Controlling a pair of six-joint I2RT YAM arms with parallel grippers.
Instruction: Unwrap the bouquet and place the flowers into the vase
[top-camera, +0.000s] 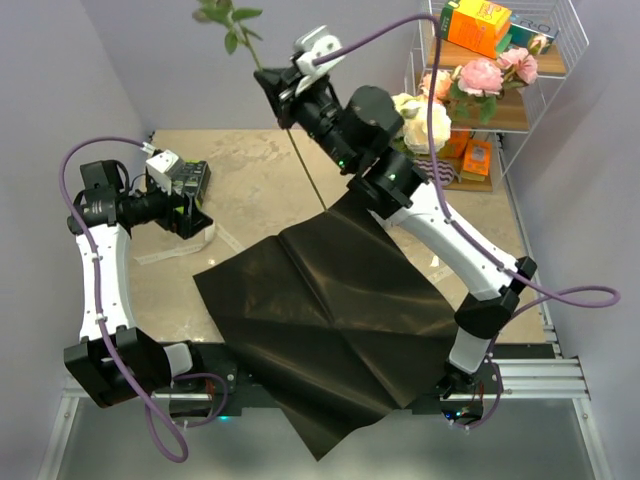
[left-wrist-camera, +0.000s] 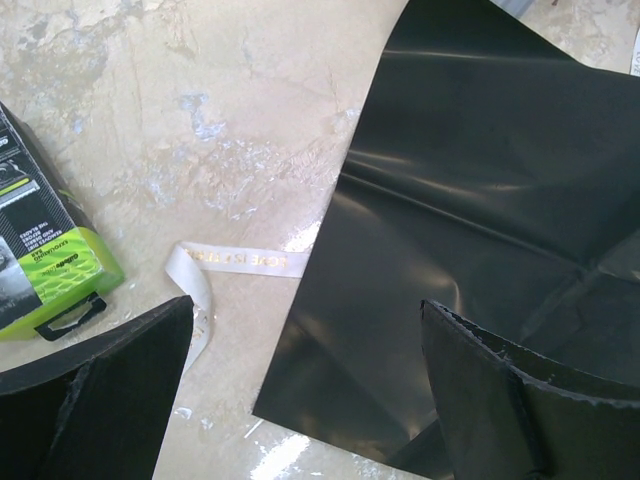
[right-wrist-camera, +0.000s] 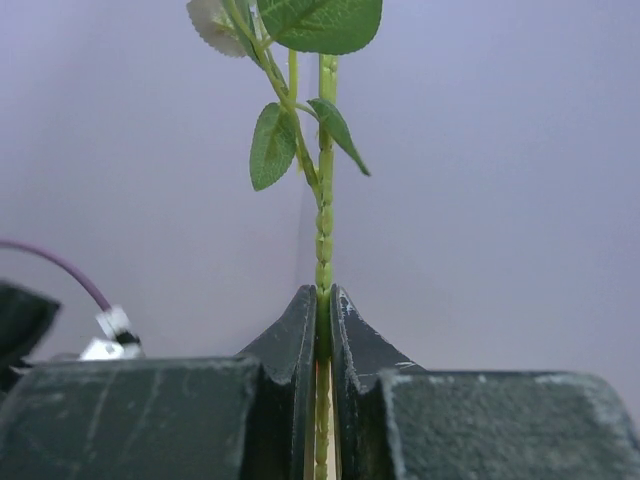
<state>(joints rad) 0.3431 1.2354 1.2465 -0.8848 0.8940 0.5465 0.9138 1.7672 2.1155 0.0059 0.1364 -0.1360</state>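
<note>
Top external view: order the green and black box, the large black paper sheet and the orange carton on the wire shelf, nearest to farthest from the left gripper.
1. Green and black box, right beside the left gripper.
2. Large black paper sheet, to its right, mid-table.
3. Orange carton, far-right shelf.

The black paper sheet (top-camera: 330, 320) looked smooth and faintly glossy, with sheen along its sharp creases, and the table (left-wrist-camera: 200, 120) had a polished, marbled beige stone look with bright reflections. The ribbon (left-wrist-camera: 240, 262) was satiny beige with gold print. The flower stem (right-wrist-camera: 324, 220) looked like green moulded plastic, knobbly along its length, its leaves (right-wrist-camera: 322, 22) matt and veined like cloth, while the pads (left-wrist-camera: 110, 400) of the left gripper (left-wrist-camera: 305, 310) were matt black, foam-like and ragged at the edges.
</note>
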